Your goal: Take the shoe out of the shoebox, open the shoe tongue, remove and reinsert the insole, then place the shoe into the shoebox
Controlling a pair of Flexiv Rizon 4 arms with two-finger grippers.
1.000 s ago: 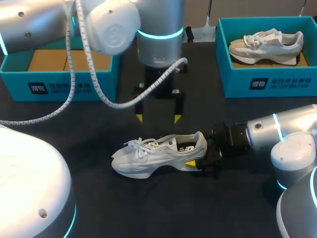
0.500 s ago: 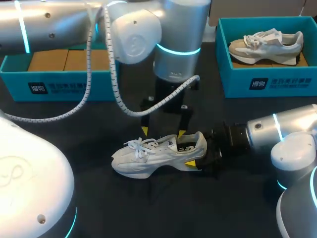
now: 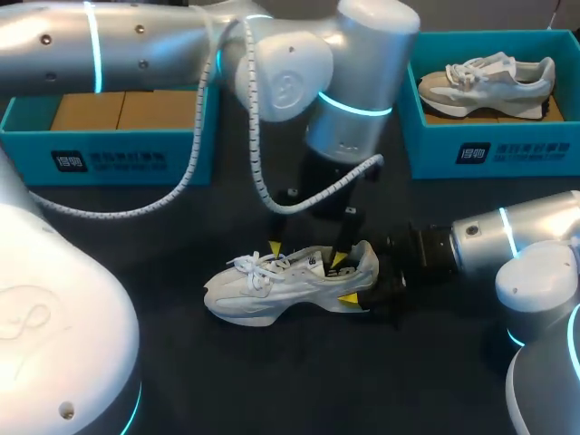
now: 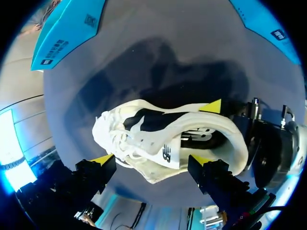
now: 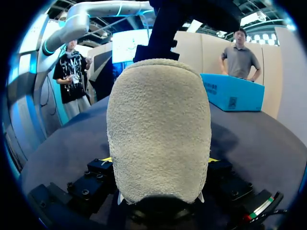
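The white lace-up sneaker (image 3: 288, 283) stands on its sole on the dark desk (image 3: 181, 362), out of its box, toe pointing towards my left side. My right end effector (image 3: 359, 288) comes in level from behind and is clamped on the fuzzy heel, one yellow tip on each flank. I judge this pins the shoe so it cannot slide or tip while the other arm works on it. My left end effector (image 3: 306, 255) hangs at a tilt over the shoe's mouth with its fingers spread and nothing gripped. One tip is by the laces and the other is over the dark printed insole (image 4: 199, 136). I cannot tell if either touches. That stance suits spreading the tongue next. Well behind, the teal shoebox (image 3: 118, 161) at far left shows only brown card inside. A second teal box (image 3: 489, 149) at far right holds a beige sneaker (image 3: 485, 80).
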